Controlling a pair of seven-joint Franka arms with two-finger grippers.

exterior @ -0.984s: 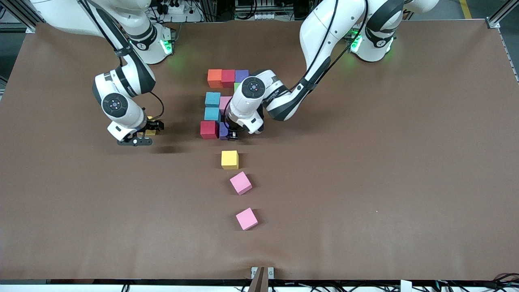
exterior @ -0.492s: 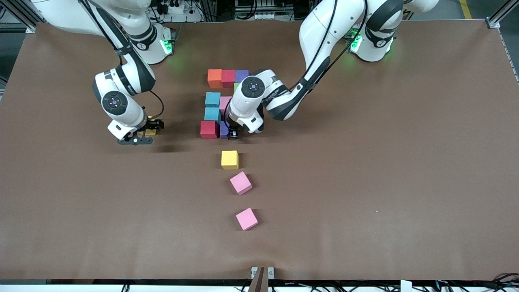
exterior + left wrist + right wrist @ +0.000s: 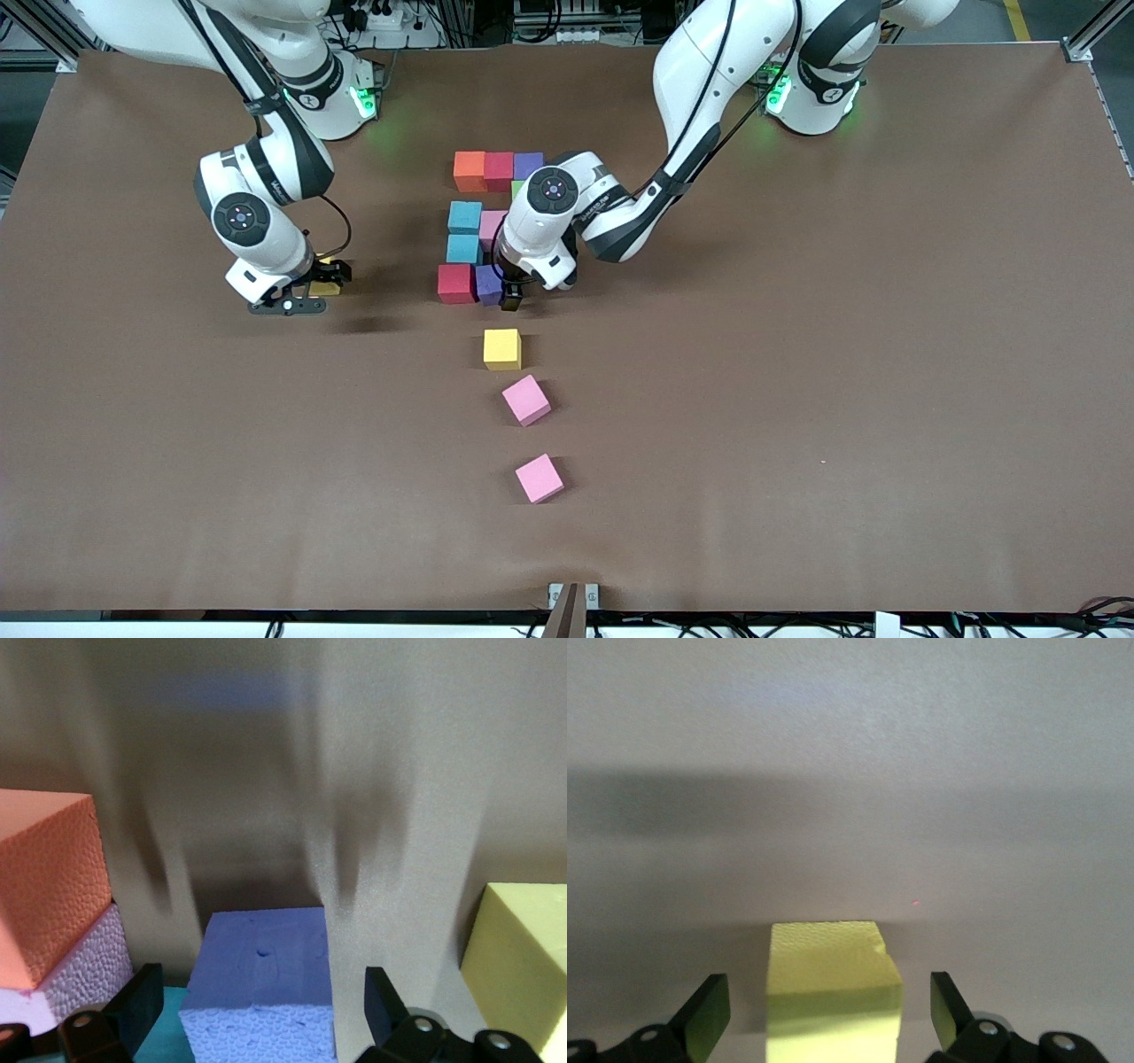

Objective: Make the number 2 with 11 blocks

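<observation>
Where left gripper (image 3: pixel 501 285) straddles purple block (image 3: pixel 261 979), digit's corner hidden.

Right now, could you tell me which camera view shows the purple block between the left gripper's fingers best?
The left wrist view: the purple block fills the gap between the left gripper's open fingers, top and side faces clear. The front view shows most of it beside the red block, under the wrist. The right wrist view misses it.

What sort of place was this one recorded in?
Most likely a robotics lab: two white arms bolted at a table under a brown cover, aluminium framing and cabling along the edge, and foam blocks laid out as practice pieces.
</observation>
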